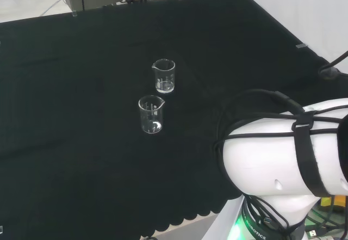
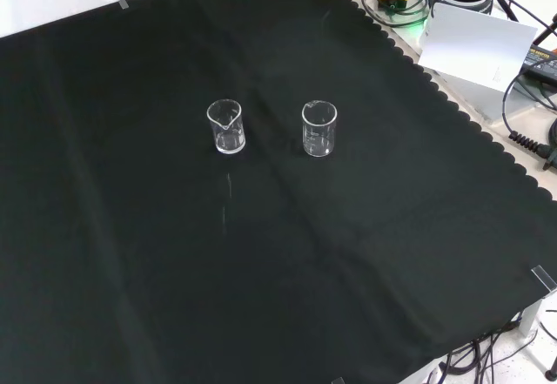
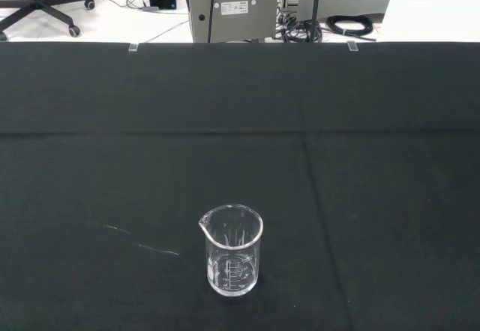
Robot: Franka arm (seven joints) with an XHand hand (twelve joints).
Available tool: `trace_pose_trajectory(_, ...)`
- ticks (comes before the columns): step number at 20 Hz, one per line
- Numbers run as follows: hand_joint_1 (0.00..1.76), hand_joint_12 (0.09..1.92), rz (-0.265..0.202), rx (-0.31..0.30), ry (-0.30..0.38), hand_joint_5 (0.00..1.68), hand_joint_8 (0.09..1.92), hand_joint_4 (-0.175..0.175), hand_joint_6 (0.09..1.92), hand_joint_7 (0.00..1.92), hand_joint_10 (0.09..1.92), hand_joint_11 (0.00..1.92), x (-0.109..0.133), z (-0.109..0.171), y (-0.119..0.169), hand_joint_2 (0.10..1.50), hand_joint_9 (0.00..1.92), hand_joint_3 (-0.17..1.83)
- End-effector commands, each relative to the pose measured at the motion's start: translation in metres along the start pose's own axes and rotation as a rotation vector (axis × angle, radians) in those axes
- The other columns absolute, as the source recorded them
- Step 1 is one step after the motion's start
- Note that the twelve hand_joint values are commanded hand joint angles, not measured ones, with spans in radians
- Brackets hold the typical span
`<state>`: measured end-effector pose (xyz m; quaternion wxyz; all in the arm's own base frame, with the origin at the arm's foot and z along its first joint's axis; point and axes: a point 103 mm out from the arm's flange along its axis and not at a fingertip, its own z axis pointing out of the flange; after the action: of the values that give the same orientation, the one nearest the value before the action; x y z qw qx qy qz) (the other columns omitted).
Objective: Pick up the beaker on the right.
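You have two clear glass beakers standing upright and apart near the middle of the black cloth (image 2: 130, 271): in the front view the right beaker (image 2: 318, 128) sits just right of centre in the upper half of the frame, with the left beaker (image 2: 225, 126) beside it. In the head view they stand one behind the other, left of the arm's white link (image 1: 283, 158) at the lower right. You cannot tell how the hand's fingers stand; the wrist view has one beaker (image 3: 232, 249) low in frame.
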<state>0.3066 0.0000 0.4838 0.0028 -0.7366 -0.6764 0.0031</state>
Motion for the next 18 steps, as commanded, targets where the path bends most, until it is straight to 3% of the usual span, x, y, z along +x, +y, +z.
trace_pose_trajectory(1,0.02,1.31,-0.001,-0.01,-0.008,0.16,0.41,-0.007,0.21,0.01,0.64,0.03,0.001,0.0,0.0,1.11,0.14,0.54)
trace_pose_trajectory(4,0.0,1.36,0.002,-0.007,-0.009,0.21,0.42,-0.006,0.09,0.0,0.63,0.0,0.001,-0.001,0.001,1.18,0.14,0.41)
trace_pose_trajectory(12,0.0,1.37,0.03,0.015,-0.017,0.22,0.42,-0.007,0.09,0.0,0.63,0.0,-0.003,0.008,0.0,1.19,0.14,0.38)
trace_pose_trajectory(18,0.0,1.37,0.06,0.047,-0.024,0.23,0.43,-0.008,0.09,0.0,0.63,0.0,-0.018,0.03,0.013,1.2,0.14,0.37)
